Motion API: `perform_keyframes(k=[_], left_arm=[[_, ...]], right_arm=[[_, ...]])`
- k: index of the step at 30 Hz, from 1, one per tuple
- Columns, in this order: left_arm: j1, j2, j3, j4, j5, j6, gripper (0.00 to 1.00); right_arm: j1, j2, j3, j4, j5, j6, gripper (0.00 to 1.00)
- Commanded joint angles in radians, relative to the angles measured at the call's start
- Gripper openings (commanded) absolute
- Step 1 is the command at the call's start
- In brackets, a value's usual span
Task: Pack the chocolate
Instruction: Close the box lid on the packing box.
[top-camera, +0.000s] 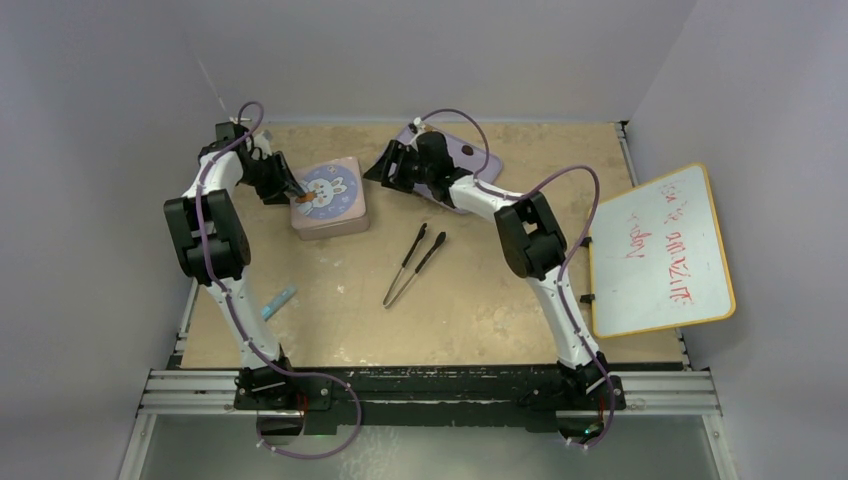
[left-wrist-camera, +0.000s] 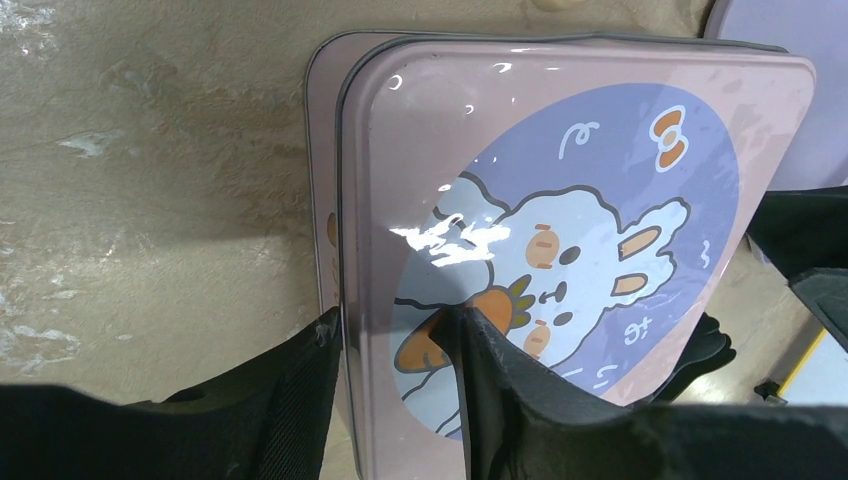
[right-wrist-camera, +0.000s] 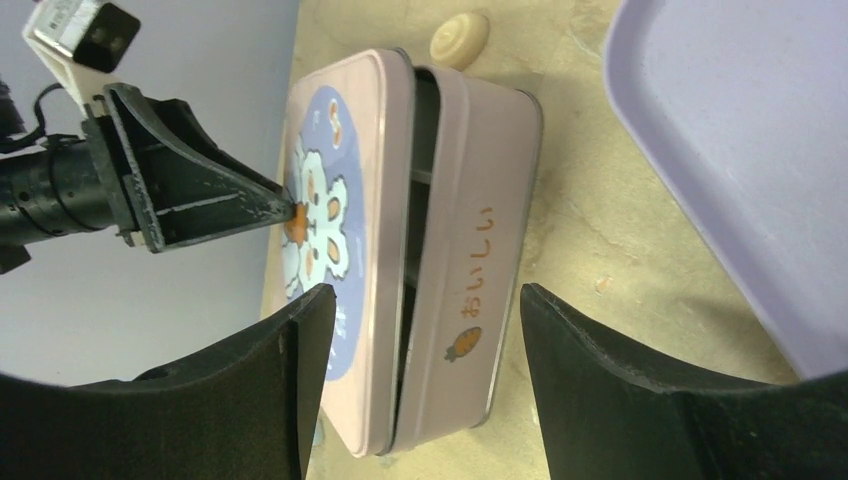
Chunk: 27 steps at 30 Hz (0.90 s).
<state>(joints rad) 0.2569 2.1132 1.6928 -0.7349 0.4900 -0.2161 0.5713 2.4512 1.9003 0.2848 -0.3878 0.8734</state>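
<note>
top external view: nearest the arm bases, the black tweezers (top-camera: 415, 262) lie flat on the tan table (top-camera: 480, 300), well apart from both grippers. past them sits the pink tin (top-camera: 330, 224) with its bunny lid (top-camera: 332, 188) lifted ajar; the left gripper (top-camera: 297, 196) is pinched onto the lid's edge, one finger on the printed face, and the right gripper (right-wrist-camera: 422, 292) hangs beside the tin, jaws spread wide, gripping nothing. farther back, one cream-white round chocolate (right-wrist-camera: 459, 38) lies on the table just off the tin's end, near the purple tray (top-camera: 470, 152).
</note>
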Motion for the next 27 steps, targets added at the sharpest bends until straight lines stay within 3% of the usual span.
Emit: perform_keyframes(k=[1, 13, 17, 22, 27], left_arm=[[-0.01, 0.007, 0.04, 0.002, 0.014, 0.02, 0.44], [-0.021, 0.011, 0.041, -0.007, 0.028, 0.018, 0.49], [-0.021, 0.011, 0.048, -0.01, 0.027, 0.015, 0.49], [-0.021, 0.004, 0.011, 0.013, 0.089, -0.012, 0.51], [-0.02, 0.028, 0.035, -0.011, 0.032, -0.027, 0.49]], right_arm=[[0.031, 0.01, 0.112, -0.039, -0.034, -0.052, 0.71], [0.085, 0.032, 0.188, -0.333, 0.199, -0.276, 0.73], [0.095, 0.086, 0.228, -0.416, 0.216, -0.277, 0.54], [0.117, -0.003, 0.025, -0.405, 0.323, -0.261, 0.33], [0.118, 0.024, 0.035, -0.462, 0.287, -0.245, 0.29]])
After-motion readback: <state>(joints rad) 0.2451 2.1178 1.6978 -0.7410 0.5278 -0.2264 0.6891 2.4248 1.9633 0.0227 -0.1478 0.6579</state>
